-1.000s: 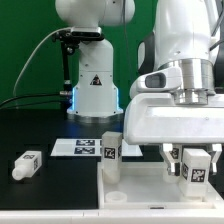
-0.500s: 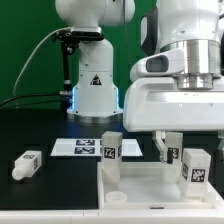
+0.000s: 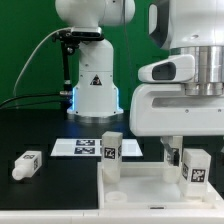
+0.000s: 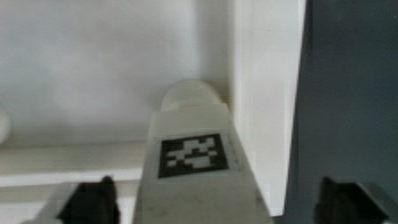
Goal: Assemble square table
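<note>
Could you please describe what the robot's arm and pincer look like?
The arm is glossy white, built of rounded shells with a pale grey oval joint cap. A grey metal ring joins it to a boxy white housing. Below that, the pincer has two slim dark fingers. No cables or markings show on these parts.

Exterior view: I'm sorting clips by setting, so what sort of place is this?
Most likely a robotics lab bench. A white robot base stands on a black table before a green backdrop, with a tag-printed marker board and a tagged white leg lying loose.
</note>
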You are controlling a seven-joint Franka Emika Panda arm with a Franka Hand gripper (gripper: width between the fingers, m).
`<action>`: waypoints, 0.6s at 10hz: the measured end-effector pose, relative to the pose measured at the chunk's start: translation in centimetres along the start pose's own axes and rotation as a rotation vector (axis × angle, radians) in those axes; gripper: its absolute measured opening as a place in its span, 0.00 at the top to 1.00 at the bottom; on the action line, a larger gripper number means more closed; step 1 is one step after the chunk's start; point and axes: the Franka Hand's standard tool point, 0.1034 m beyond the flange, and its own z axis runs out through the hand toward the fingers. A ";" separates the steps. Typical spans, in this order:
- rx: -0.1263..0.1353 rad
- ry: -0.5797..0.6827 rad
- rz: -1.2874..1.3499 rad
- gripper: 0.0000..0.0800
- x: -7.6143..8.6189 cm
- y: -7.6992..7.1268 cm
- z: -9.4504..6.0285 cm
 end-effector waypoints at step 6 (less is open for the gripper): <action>-0.007 0.012 0.400 0.64 -0.2 0.3 0.2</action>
